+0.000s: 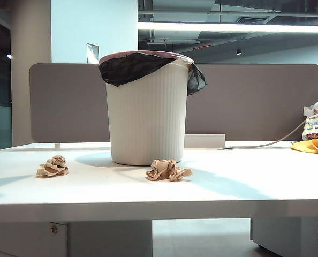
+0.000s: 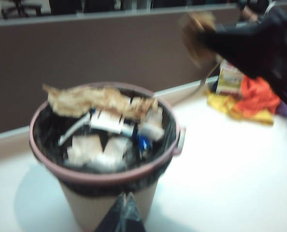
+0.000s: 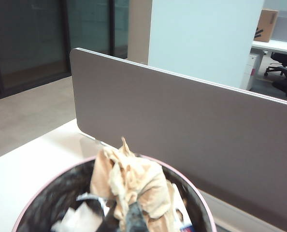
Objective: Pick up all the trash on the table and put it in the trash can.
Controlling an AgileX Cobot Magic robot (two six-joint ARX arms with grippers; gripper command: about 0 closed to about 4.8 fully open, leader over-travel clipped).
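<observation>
The right gripper (image 3: pixel 134 215) pinches a paper wad (image 3: pixel 131 186) above the trash can (image 1: pixel 148 115), which stands mid-counter (image 1: pixel 244 187). Two wads (image 1: pixel 52 166) (image 1: pixel 168 170) lie nearer the front edge. The left gripper is shut and empty.

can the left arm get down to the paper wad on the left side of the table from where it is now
Probably yes. The left wad lies alone on open table, beside the trash can and apart from it, nothing over it. The left pincer is held up in front of the can, so it would only need to reach down to the wad. The right pincer, shut on another wad, is over the can.
</observation>
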